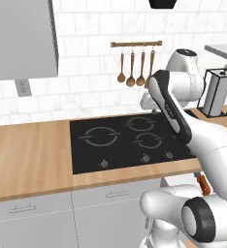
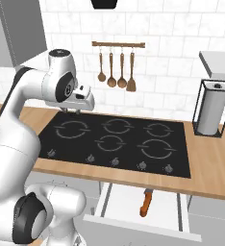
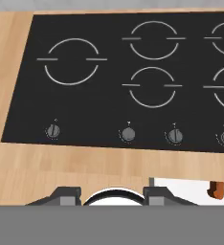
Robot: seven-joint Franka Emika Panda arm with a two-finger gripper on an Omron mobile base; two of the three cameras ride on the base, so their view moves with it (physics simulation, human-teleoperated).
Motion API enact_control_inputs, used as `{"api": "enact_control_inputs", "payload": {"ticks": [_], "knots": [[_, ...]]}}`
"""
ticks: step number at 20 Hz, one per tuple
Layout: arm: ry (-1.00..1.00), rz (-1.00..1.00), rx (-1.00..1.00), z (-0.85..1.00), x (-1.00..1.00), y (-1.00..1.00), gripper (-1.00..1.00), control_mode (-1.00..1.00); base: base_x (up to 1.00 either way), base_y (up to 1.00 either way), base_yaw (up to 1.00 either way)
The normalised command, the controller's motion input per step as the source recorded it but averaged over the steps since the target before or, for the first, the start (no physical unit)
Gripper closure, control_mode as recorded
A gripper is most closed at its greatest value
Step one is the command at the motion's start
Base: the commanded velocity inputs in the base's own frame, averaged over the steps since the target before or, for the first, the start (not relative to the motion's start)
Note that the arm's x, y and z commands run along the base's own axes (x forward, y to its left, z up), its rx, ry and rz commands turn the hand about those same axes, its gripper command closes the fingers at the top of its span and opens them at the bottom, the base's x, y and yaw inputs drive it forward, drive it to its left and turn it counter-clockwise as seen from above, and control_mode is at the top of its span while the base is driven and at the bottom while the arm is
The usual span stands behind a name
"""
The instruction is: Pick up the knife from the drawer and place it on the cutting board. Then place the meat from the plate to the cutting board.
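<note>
Right base view, knife (image 2: 145, 203) lying in the pulled-out drawer (image 2: 172, 218) below the black cooktop (image 2: 119, 141), gripper (image 2: 76, 111) raised above the cooktop's left side, finger spread impossible to tell.

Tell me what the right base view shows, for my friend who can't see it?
A white robot arm holds its claw above the left side of a black stovetop set in a wooden counter. Below, an open drawer holds a knife with an orange-red handle. Wooden spoons hang on the tiled wall.
</note>
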Motion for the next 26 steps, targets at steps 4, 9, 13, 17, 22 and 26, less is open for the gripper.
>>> {"api": "enact_control_inputs", "payload": {"ticks": [4,9,13,17,22,26], "knots": [[0.04,0.00,0.00,-0.08,-0.07,-0.01,-1.00,-1.00,0.00,0.00,0.00],[0.05,-0.08,-0.04,-0.29,-0.17,0.03,-1.00,-1.00,0.00,0.00,0.00],[0.01,-0.28,-0.03,-0.34,-0.03,0.25,-1.00,-1.00,0.00,0.00,0.00],[0.00,-0.12,0.00,-0.08,-0.08,0.02,-1.00,1.00,-0.32,0.16,-0.42],[0.00,0.00,0.00,0.00,0.00,0.00,-1.00,1.00,-0.65,0.40,-0.70],[0.00,0.00,0.00,0.00,0.00,0.00,-1.00,1.00,-0.39,0.69,-0.68]]}}
